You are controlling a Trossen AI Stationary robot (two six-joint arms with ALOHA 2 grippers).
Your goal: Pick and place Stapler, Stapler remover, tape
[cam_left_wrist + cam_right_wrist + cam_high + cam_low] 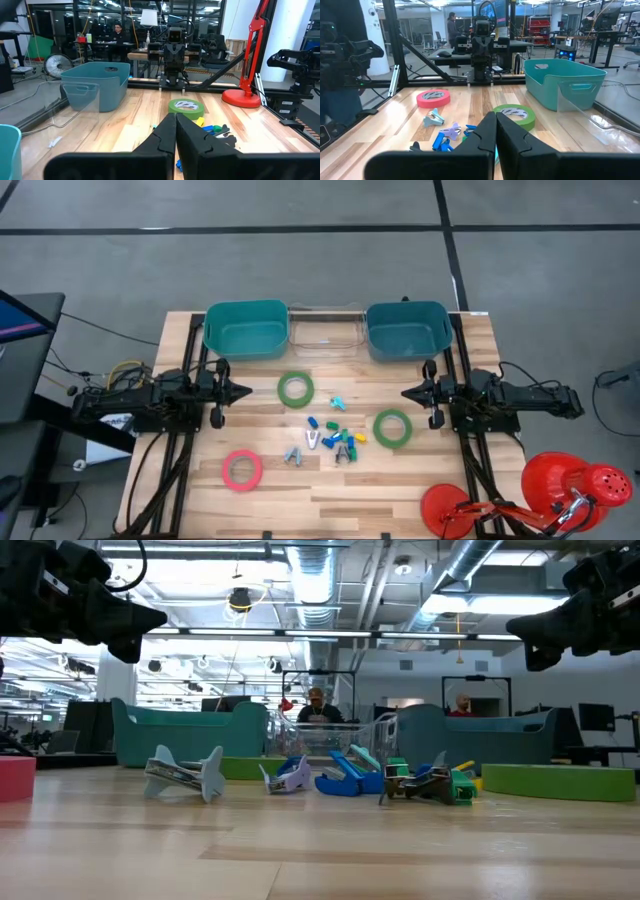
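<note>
My left gripper (248, 392) (176, 116) hovers shut over the table's left part, and my right gripper (404, 393) (496, 115) hovers shut over its right part; their tips point at each other. Three tape rolls lie flat on the wood. One green roll (295, 389) (515, 114) is just right of the left gripper. The other green roll (393, 427) (186, 106) lies in front of the right gripper. The pinkish red roll (242, 470) (433, 97) is near the left front. Small coloured stapler and remover pieces (330, 437) (350, 775) lie scattered between them.
Along the far edge stand a teal bin (245, 328), a clear bin (325, 332) and a second teal bin (407, 328). A red desk lamp (560, 485) sits at the near right corner. Bare wood lies along the near edge (330, 500). People sit in the room behind.
</note>
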